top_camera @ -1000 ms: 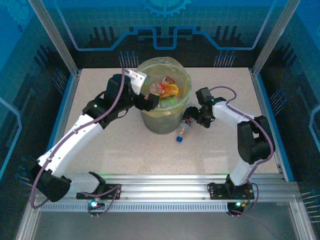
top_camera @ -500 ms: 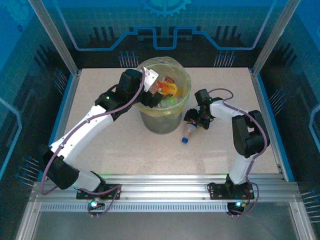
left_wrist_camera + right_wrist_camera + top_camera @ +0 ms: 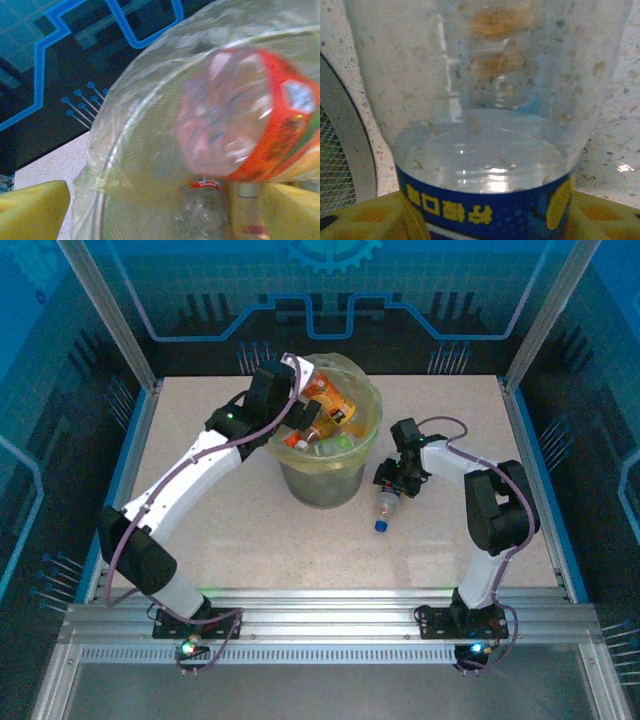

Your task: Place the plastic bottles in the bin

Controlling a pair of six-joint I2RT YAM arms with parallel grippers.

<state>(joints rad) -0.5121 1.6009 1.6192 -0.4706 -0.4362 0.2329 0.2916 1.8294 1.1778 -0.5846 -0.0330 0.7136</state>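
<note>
The left gripper [image 3: 300,428] hangs over the bin [image 3: 322,482], jaws spread wide and released, an orange-labelled bottle [image 3: 328,400] loose inside the rim. The right gripper [image 3: 388,485] is closing on a clear blue-labelled bottle [image 3: 384,508] lying on the table [image 3: 250,530] just beside the bin.

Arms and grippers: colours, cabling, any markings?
The left arm and right arm both have white link shells and black joint housings. A thin purple cable runs loosely along each, and small green lights glow on the joints. The left fingers and right fingers are yellow. No markings are legible.
</note>
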